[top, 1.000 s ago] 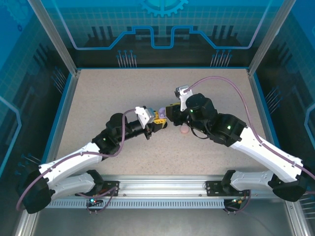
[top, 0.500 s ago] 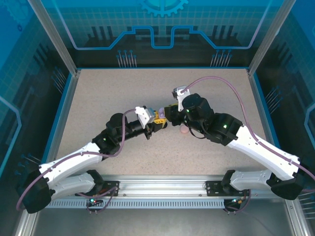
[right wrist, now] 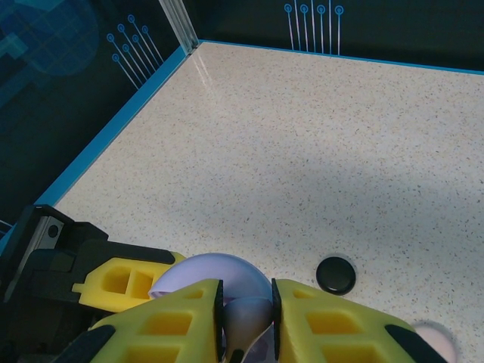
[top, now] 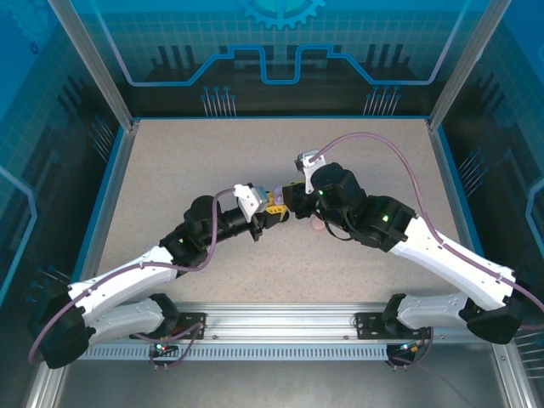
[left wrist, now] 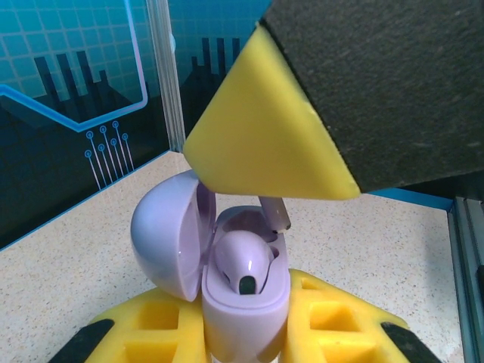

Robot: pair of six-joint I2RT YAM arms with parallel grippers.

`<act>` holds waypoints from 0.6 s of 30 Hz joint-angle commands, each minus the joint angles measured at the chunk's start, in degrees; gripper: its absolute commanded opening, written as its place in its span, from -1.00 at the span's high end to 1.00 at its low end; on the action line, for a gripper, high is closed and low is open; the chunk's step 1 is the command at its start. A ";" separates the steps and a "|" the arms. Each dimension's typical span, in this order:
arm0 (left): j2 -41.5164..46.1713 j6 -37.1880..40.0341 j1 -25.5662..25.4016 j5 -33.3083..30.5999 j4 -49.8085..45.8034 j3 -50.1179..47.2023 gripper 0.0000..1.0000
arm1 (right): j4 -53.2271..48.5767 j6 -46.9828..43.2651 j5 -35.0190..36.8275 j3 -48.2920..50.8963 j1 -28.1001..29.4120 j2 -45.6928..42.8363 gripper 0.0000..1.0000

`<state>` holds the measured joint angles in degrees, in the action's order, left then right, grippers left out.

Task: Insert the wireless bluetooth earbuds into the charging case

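- Table: speckled beige, stone-like, matt and finely grained
- Charging case: lilac plastic, smooth and glossy, with soft highlights on its lid
- Lilac earbud: the same glossy lilac plastic, with a dark tip
- Fingers of the left gripper: yellow plastic, matt
- Right gripper: matt yellow plastic fingers, with a black, rough, foam-like pad
- Black round case: smooth, with a faint sheen
- Arm shells: smooth white plastic, with black joints
- Near rail: bare, brushed-looking metal
- Walls: glossy clear panels printed in blue
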<state>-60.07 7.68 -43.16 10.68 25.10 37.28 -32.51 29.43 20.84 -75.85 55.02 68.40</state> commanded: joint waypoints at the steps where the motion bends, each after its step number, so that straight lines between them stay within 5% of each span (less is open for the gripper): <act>1: -0.30 0.84 -0.60 -0.66 1.53 0.78 0.94 | -0.60 0.81 -0.10 0.17 0.79 0.59 0.53; 18: -0.91 -2.58 -1.72 -5.33 2.06 -0.30 0.93 | -1.15 -0.60 6.32 -1.31 0.77 0.56 0.55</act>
<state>-61.04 5.93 -44.42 6.85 25.32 37.28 -32.71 29.39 24.51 -75.85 55.13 68.49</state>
